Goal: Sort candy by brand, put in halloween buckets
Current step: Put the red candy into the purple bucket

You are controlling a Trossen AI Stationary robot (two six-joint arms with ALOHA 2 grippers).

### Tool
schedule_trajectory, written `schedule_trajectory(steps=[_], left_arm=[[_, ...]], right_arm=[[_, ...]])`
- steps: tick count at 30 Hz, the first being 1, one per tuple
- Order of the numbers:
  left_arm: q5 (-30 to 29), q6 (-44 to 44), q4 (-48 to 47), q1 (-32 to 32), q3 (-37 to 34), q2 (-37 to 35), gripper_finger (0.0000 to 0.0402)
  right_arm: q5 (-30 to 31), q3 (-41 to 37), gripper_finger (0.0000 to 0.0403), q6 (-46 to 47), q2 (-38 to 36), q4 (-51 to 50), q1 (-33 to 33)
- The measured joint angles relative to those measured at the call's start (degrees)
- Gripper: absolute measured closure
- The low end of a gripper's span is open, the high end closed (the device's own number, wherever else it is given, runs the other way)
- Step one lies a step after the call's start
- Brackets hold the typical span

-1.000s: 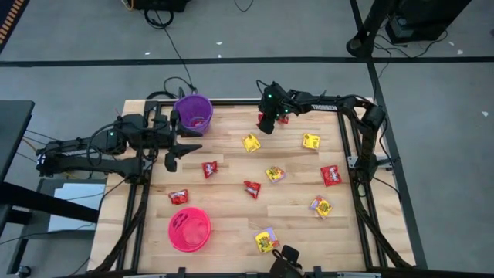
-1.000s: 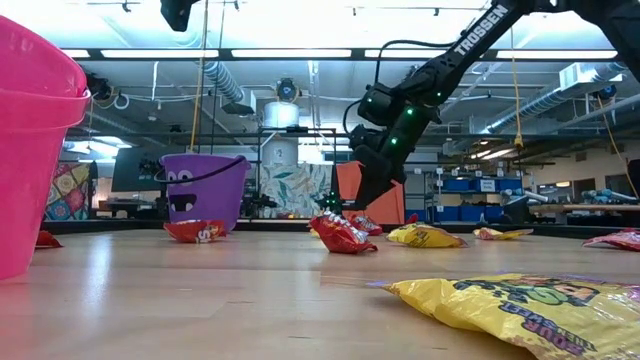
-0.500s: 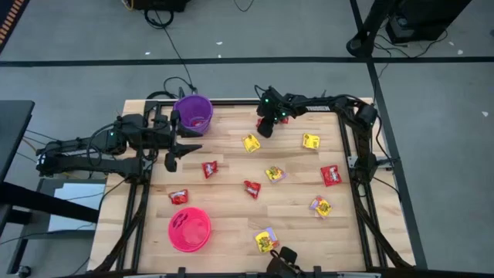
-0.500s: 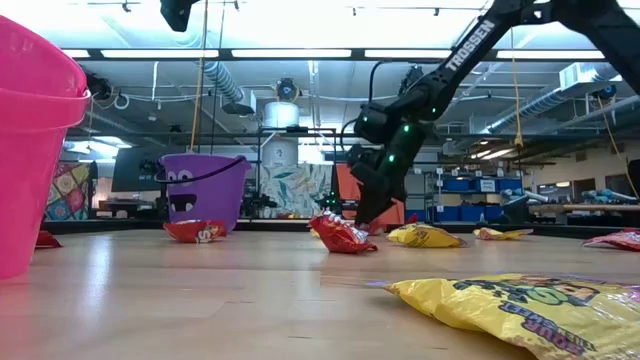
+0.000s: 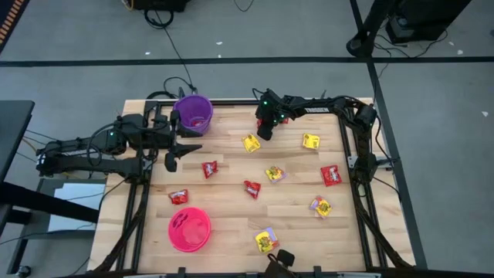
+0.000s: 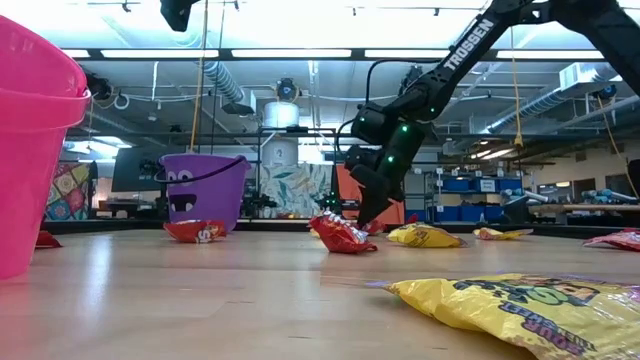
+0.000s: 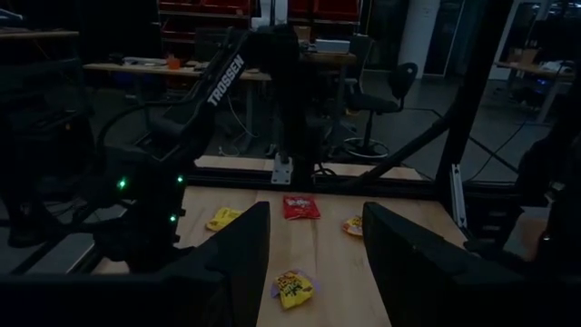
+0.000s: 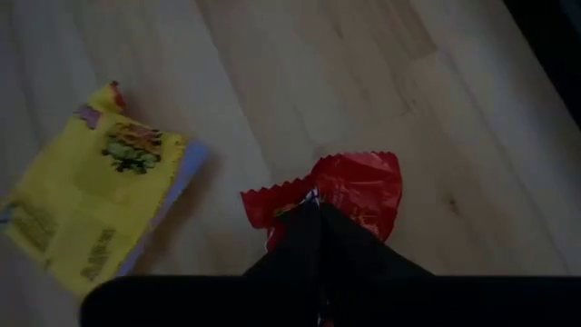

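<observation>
One red candy packet (image 8: 361, 184) is pinched at its edge by the right pincer (image 8: 315, 203), whose fingers are closed to a point on the wrapper. The packet lies flat on the wooden surface (image 5: 231, 212) near the far edge, and a yellow packet (image 8: 95, 204) is seen just beside it, not touching.

From above, five yellow packets are counted: one near the right pincer (image 5: 251, 143), one further right (image 5: 310, 140), one in the middle (image 5: 275, 174), one towards the right edge (image 5: 321, 206) and one near the front edge (image 5: 266, 240). Four red packets are seen lying clear: one left of centre (image 5: 209, 168), one in the middle (image 5: 252, 188), one at the right (image 5: 331, 175) and one just above the pink bucket (image 5: 178, 197). A patch of red (image 5: 283, 117) is also seen beside the right arm's wrist; whether it is the pinched packet or another cannot be told.

Two buckets are counted. The purple one (image 5: 193, 112) stands at the far left corner, and the pink one (image 5: 189, 228) stands near the front left, well apart from it.

The left pincer (image 7: 316, 245) is held above the left side, just in front of the purple bucket, with its fingers spread apart and nothing between them.
</observation>
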Motion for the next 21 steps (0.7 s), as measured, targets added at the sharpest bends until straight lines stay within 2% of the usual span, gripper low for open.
schedule_trajectory(steps=[9, 11, 15, 21], left_arm=[[-0.02, 1.19, -0.01, 0.0, 0.0, 0.0, 0.0218], [-0.03, 1.2, 0.0, 0.0, 0.0, 0.0, 0.0218], [0.06, 1.19, 0.41, 0.0, 0.0, 0.0, 0.0218], [4.34, 1.19, 4.69, 0.0, 0.0, -0.23, 0.0218]], right_arm=[[-0.56, 7.54, 0.0397, 0.18, -5.77, -1.07, 6.48], [-2.4, 10.57, 0.0398, 0.81, -6.82, 0.07, 7.92], [-10.36, 16.73, 0.0398, 4.51, -7.11, 4.57, 9.08], [-12.65, 19.81, 0.0399, 7.72, -7.06, 14.57, 9.49]])
